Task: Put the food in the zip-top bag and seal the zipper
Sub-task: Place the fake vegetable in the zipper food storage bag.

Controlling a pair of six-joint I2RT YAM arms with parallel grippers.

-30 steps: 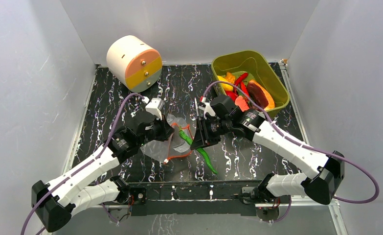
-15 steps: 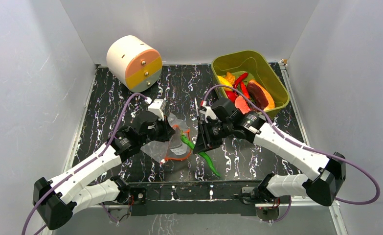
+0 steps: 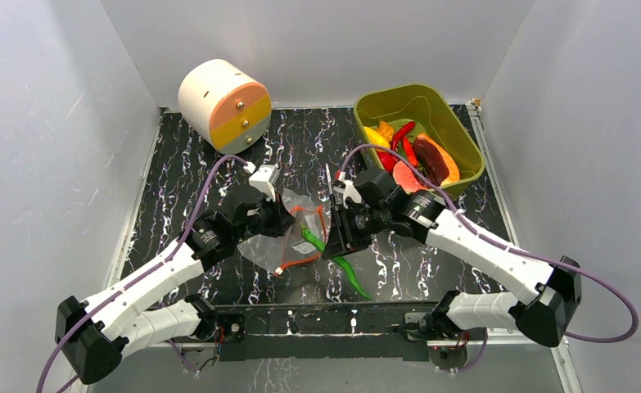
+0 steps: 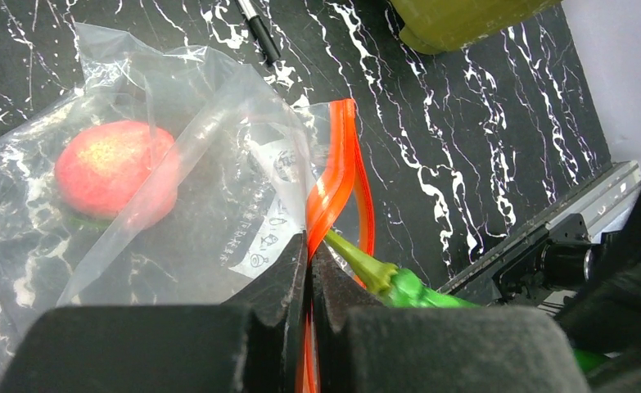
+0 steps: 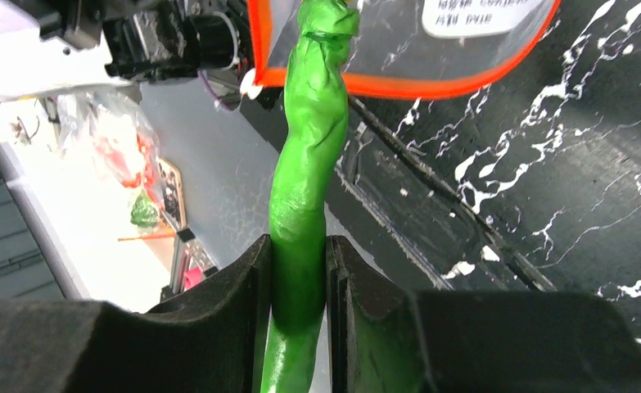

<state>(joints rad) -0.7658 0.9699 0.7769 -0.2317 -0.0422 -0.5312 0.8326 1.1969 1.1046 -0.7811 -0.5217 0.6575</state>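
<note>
The zip-top bag [image 3: 288,239] lies crinkled at the table's middle, with a pink-orange peach [image 4: 112,176] inside it. My left gripper [image 4: 310,246] is shut on the zipper [image 4: 337,184], holding the orange-red mouth up as an open loop. My right gripper [image 5: 298,254] is shut on the long green pepper [image 5: 304,180]. The pepper's stem end [image 4: 378,274] reaches into the bag's mouth, and its tail [image 3: 348,274] hangs toward the near edge. More food [image 3: 411,151], red, yellow and orange pieces, lies in the tub.
An olive-green tub [image 3: 399,100] stands at the back right. A cream cylinder with an orange and yellow face [image 3: 223,104] lies at the back left. A thin black pen [image 4: 259,33] lies on the marble top beyond the bag. Grey walls close three sides.
My right gripper has barely moved the pepper, keeping its stem end at the bag's mouth. The left gripper has hardly moved, and the mouth looks much as before.
</note>
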